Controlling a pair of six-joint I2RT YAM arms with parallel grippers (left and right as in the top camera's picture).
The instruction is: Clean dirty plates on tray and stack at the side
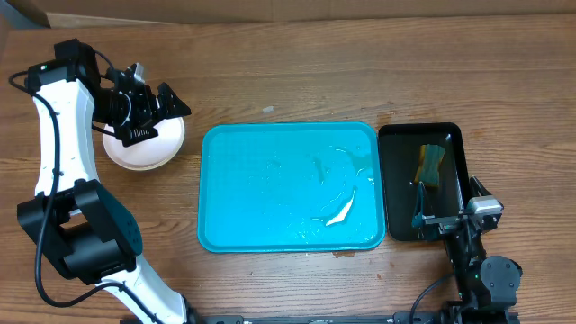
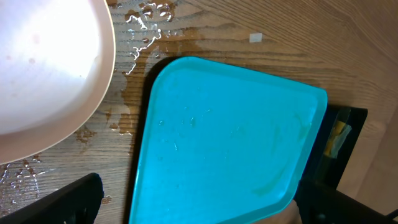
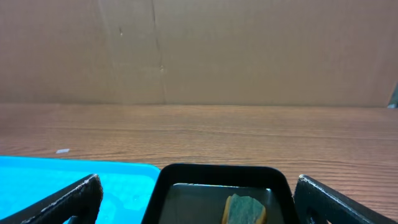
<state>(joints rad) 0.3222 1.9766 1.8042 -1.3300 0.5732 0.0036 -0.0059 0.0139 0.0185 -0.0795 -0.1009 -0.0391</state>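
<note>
On the wooden tabletop (image 1: 297, 81) sits the tray (image 1: 270, 193), turquoise, wet and holding no plates. Just right of it lies a black tray (image 1: 447, 139) with a sponge (image 1: 431, 164) inside. The plates (image 1: 144, 151) are stacked left of the tray, under the left claw (image 1: 157, 115), which hangs released above them. The right claw (image 1: 441, 211) is released too, gripping nothing, over the black tray.
</note>
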